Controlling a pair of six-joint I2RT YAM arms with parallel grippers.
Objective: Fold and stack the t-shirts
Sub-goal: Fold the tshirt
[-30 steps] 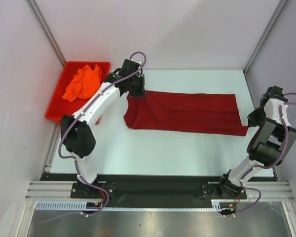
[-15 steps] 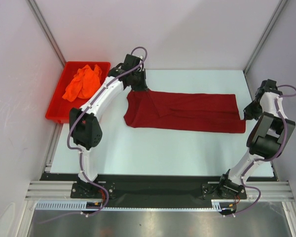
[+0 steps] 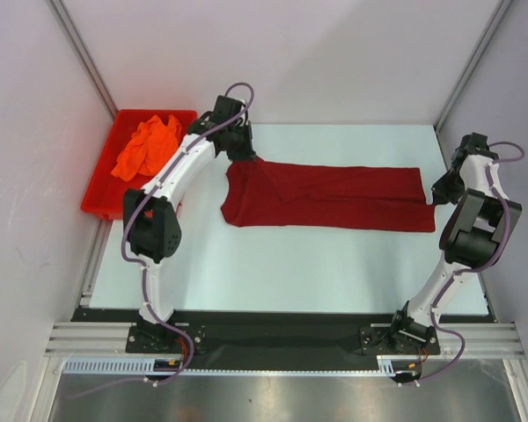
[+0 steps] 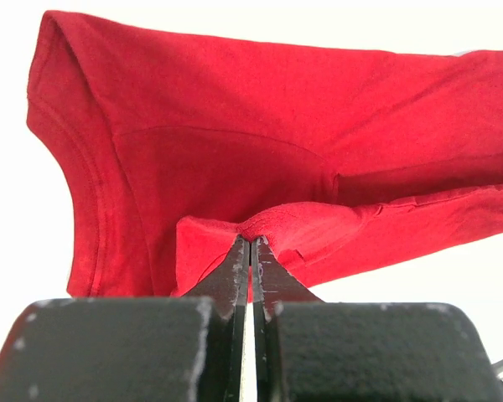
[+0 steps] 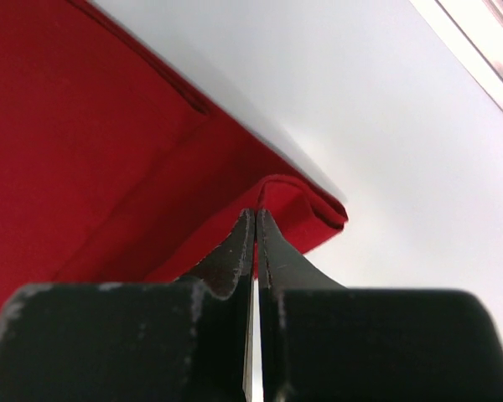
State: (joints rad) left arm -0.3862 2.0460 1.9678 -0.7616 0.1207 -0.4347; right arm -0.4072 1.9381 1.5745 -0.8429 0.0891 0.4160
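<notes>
White counter fills the floor of an enclosed cell with pale walls on three sides.

Two hands are at work, both on one garment. The left hand has its two black fingers pressed together on a pinched ridge of the dark red cloth t-shirt, at the shirt's left end, toward the far left of the counter. The right hand is likewise clamped, fingers together on a folded corner of the same shirt at its right end, near the counter's right edge. Between the two grips the dark red shirt lies as one long band across the far half of the counter, doubled over lengthwise.

There are two shirts in all. The second, a bright orange cloth t-shirt, lies crumpled inside the single rigid red plastic bin beside the counter's far left corner, well apart from the right hand.

From above, both sets of fingertips can be seen reaching the shirt; the wrist views show the grips too. The left arm crosses the bin's right rim. The orange shirt is too bunched to make out sleeves or collar. Each wrist view cuts the dark red shirt off at the frame edge.
</notes>
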